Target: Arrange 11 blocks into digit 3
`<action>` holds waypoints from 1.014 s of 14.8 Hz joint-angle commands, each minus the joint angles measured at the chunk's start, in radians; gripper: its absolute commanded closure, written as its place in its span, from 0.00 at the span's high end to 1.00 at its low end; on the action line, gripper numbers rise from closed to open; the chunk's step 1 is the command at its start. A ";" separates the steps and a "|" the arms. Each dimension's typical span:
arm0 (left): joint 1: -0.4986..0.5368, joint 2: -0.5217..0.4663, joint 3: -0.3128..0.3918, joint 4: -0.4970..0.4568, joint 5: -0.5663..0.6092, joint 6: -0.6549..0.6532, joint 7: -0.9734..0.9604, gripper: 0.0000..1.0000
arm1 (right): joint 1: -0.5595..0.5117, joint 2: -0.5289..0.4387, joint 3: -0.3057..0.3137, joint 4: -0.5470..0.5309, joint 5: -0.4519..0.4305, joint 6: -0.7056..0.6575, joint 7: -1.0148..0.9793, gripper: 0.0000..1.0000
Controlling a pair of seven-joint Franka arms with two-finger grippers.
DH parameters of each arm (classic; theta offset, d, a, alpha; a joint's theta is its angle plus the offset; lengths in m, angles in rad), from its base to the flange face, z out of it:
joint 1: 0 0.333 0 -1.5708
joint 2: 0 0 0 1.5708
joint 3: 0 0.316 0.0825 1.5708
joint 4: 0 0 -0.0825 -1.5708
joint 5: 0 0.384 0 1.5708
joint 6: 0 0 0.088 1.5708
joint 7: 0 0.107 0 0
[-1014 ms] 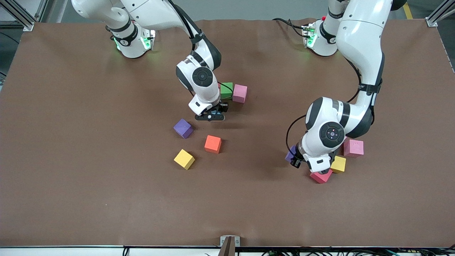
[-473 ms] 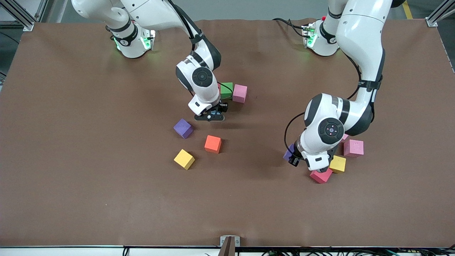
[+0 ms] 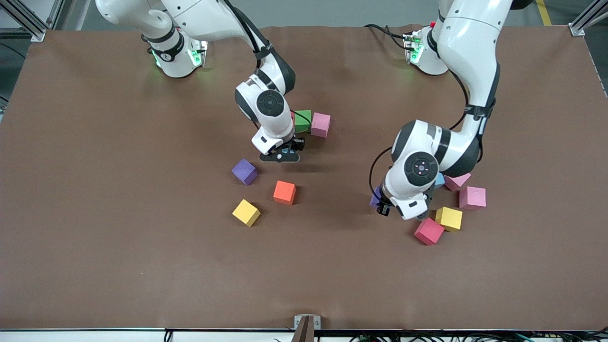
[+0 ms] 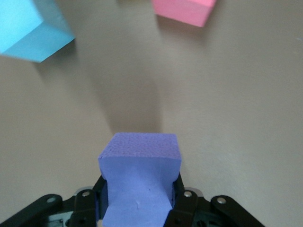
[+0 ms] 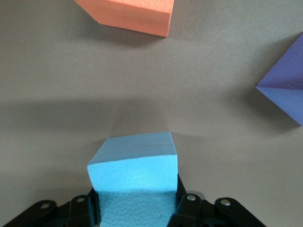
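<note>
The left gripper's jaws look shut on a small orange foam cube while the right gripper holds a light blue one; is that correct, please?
Not quite: the left gripper is shut on a small purple foam cube, not an orange one, as the left wrist view shows. The right gripper does hold a light blue foam cube.

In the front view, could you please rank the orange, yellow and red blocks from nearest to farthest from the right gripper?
From the right gripper:
1. Orange block, just nearer the camera.
2. Yellow block, nearer the camera again.
3. Red block, toward the left arm's end.
</note>
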 commanded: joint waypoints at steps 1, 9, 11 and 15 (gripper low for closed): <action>-0.028 -0.073 0.002 -0.101 0.033 0.039 -0.154 0.44 | 0.013 0.004 -0.009 -0.010 -0.021 0.022 0.029 0.05; -0.091 -0.122 0.000 -0.225 0.034 0.190 -0.347 0.46 | 0.013 0.007 -0.009 -0.014 -0.028 0.020 0.027 0.07; -0.106 -0.135 0.000 -0.239 0.034 0.191 -0.347 0.46 | 0.013 0.007 -0.009 -0.016 -0.028 0.020 0.027 0.07; -0.106 -0.133 -0.001 -0.242 0.034 0.191 -0.363 0.46 | 0.013 0.007 -0.009 -0.016 -0.028 0.020 0.027 0.08</action>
